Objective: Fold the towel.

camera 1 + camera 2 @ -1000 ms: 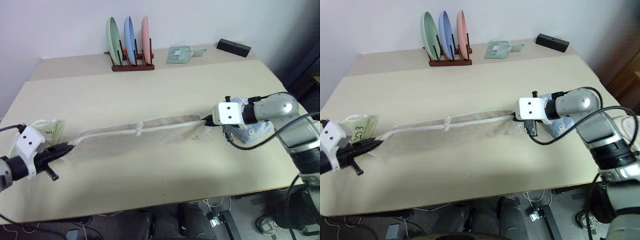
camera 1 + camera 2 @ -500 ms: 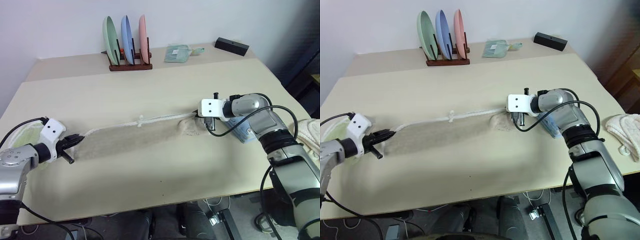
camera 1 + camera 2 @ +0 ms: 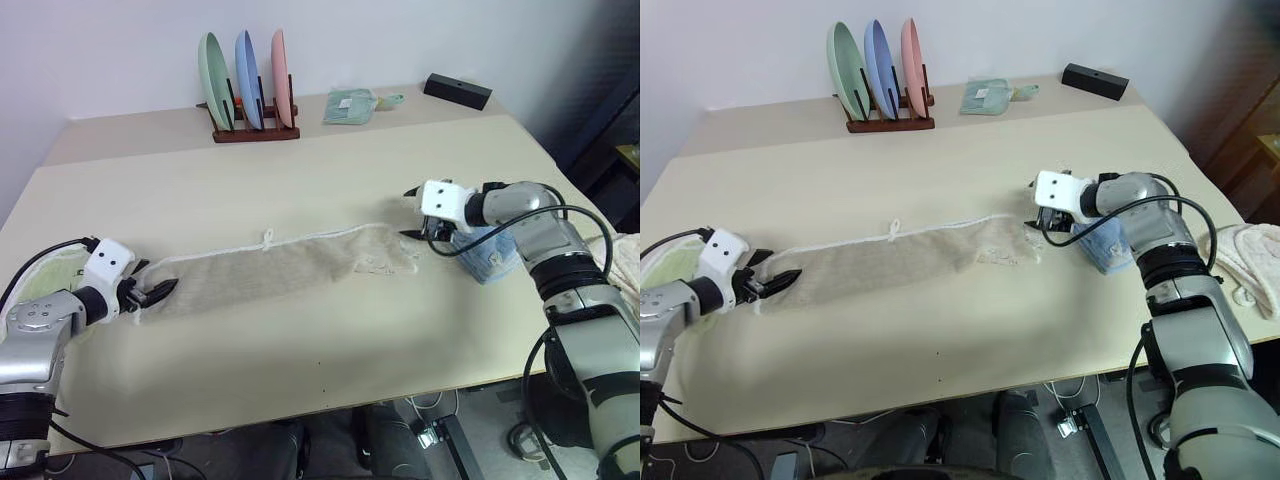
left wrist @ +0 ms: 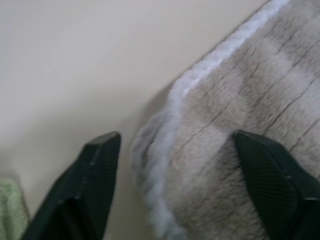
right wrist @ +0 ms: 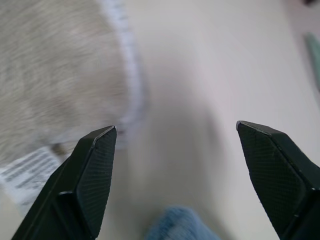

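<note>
The left tool [image 3: 160,291] is seen spread apart, nothing pinched; in the left wrist view its two black fingers [image 4: 90,172] straddle the white-piped end of the towel [image 3: 285,268] without closing on it. The right tool [image 3: 418,232] is likewise spread, its fingers [image 5: 90,170] standing wide over bare table with the towel's corner and a printed label just beside one of them; nothing is gripped.

The towel is laid flat on the table [image 3: 330,170] as a long narrow band, its long axis running from about 8 o'clock at the left tool to about 2 o'clock at the right tool. From the left tool the cloth lies toward 3 o'clock, touching or nearly so; from the right tool it lies toward 8 o'clock, just beside. Each arm is thus placed at its own short end, the left one closer to its edge. A small white loop [image 3: 268,238] is seen on the far long edge, near the middle.

The coming fold is judged to turn on that axis: one short end would have to be carried along it toward the other.

A light blue folded towel [image 3: 492,262] rests under the right arm, and a light green towel [image 3: 45,280] lies beside the left arm. At 12 o'clock a plate rack [image 3: 245,85] is stood.
</note>
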Motion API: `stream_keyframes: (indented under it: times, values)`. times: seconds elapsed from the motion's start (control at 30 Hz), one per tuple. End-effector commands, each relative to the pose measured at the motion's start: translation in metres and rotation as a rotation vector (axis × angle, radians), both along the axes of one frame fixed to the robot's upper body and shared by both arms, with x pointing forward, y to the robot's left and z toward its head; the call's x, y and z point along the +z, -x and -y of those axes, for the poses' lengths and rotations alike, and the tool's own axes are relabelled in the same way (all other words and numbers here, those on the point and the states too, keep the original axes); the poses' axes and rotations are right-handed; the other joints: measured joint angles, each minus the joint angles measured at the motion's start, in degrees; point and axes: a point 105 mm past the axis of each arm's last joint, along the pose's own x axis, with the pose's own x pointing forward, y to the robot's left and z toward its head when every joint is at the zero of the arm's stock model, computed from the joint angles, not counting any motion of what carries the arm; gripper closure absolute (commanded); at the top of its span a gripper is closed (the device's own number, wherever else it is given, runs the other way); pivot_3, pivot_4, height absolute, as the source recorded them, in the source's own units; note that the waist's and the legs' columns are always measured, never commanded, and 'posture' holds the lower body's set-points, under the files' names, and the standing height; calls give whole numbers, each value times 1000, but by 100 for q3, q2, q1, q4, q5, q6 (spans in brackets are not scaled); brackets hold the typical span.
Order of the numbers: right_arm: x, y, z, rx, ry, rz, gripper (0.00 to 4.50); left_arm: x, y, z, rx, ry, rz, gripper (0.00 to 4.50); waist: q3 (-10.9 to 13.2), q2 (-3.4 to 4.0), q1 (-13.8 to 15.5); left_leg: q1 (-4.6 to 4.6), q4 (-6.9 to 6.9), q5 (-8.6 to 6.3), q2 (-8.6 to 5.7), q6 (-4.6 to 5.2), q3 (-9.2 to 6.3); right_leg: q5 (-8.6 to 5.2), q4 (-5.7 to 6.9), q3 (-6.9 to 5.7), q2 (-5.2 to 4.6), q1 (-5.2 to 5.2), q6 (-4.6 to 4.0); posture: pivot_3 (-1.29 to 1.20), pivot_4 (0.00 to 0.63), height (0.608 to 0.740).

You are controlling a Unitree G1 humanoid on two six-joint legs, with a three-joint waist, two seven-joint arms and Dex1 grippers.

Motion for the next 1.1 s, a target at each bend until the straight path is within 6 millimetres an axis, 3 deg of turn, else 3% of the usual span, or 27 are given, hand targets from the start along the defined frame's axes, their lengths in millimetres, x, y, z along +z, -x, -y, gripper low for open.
stream_keyframes:
  times: [0.03, 0.2, 0.33, 0.4, 0.5, 0.67, 0.9, 1.1]
  values:
    - [18, 2, -6, -4, -179, -58, 500, 18, -8, 5, 1, -12, 83, 1066, 0, 0, 2, 0, 0, 0, 0, 0, 0, 0, 0, 0, 0, 0, 0, 0, 150, 740]
    - [1, 6, -11, -57, -311, -228, 500, 32, -15, 15, -7, 9, 168, 1066, -1, 0, 14, -3, 3, 0, 0, 0, 0, 0, 0, 0, -1, 0, 0, 0, 150, 740]
    - [6, 11, -16, -47, -310, -205, 500, 44, -15, 27, -47, 30, 217, 1066, -1, 0, 7, -21, 10, 0, 0, 0, -2, 1, 1, -1, -2, -12, 1, 0, 150, 740]
    - [11, 17, -20, -34, -326, -188, 500, 48, -7, 45, -119, 45, 217, 1066, -1, 0, 0, -40, 22, 0, -1, 0, -2, 1, 12, 0, -2, -30, 1, 0, 150, 740]
    - [-2, 25, -25, -52, -296, -188, 500, 40, 10, 73, -234, 39, 174, 1066, -2, 1, 3, -44, 40, -5, 0, -5, -2, 1, 22, -1, -1, -31, 1, 0, 150, 740]
    - [-23, 34, -31, -99, -255, -188, 500, 26, 17, 86, -243, 48, 131, 1066, -2, 1, 50, -43, 60, -8, -1, -5, -2, 1, 35, -1, 0, -23, 1, 0, 150, 740]
    - [-37, 37, -2, -186, -44, -116, 500, 20, 22, 91, -256, 58, 111, 1066, -2, 0, 123, -40, 71, -10, -3, -5, 2, 1, 47, 2, -1, -24, 1, 0, 150, 740]
    - [-11, 39, 19, -216, 40, -9, 500, 13, 24, 85, -249, 45, 95, 1066, -3, -1, 161, -39, 74, -11, -3, -5, 1, 1, 42, 1, -1, -17, 1, 0, 150, 740]
